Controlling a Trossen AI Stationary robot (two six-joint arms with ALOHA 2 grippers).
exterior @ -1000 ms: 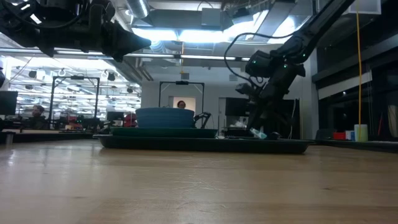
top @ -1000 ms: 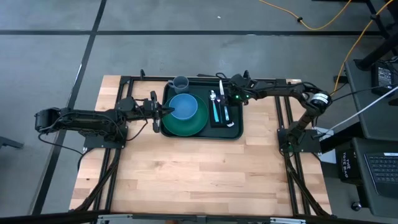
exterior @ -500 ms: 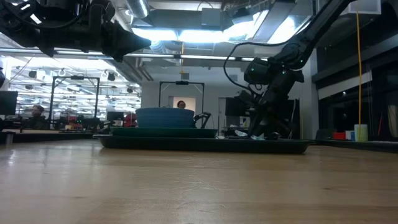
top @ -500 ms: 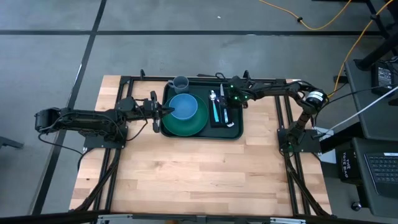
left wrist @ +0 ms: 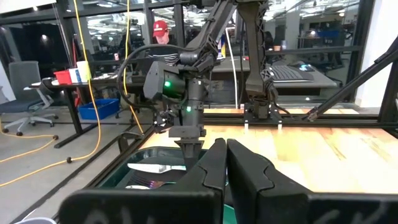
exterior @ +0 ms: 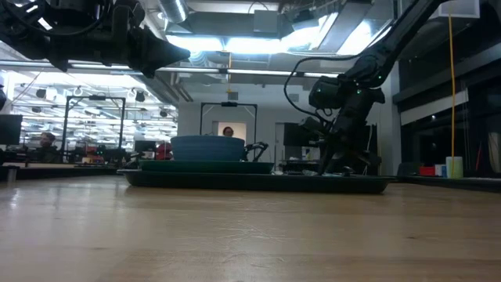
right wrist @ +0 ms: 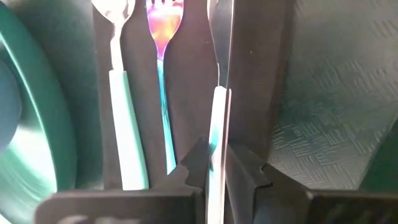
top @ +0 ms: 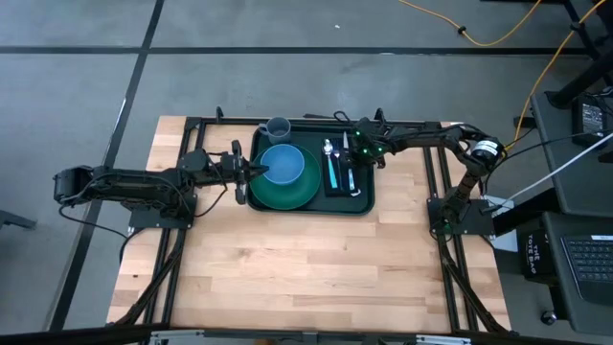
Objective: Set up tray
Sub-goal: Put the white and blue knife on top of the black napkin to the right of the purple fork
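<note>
I see the tray (top: pixel 311 204) in the upper centre of the high view, carrying a green plate (top: pixel 287 190), blue bowl (top: pixel 282 164) and cutlery on a black napkin (top: pixel 346 188). My right gripper (top: pixel 349 159) pinches the knife (right wrist: pixel 217 118); my left gripper (top: pixel 259 172) is held closed in the air, well above the tray.

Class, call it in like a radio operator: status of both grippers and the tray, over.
Right gripper shut on knife, low over napkin. Left gripper shut, high above tray. Tray holds plate, bowl, cup, spoon, fork. Nothing in the way.
</note>
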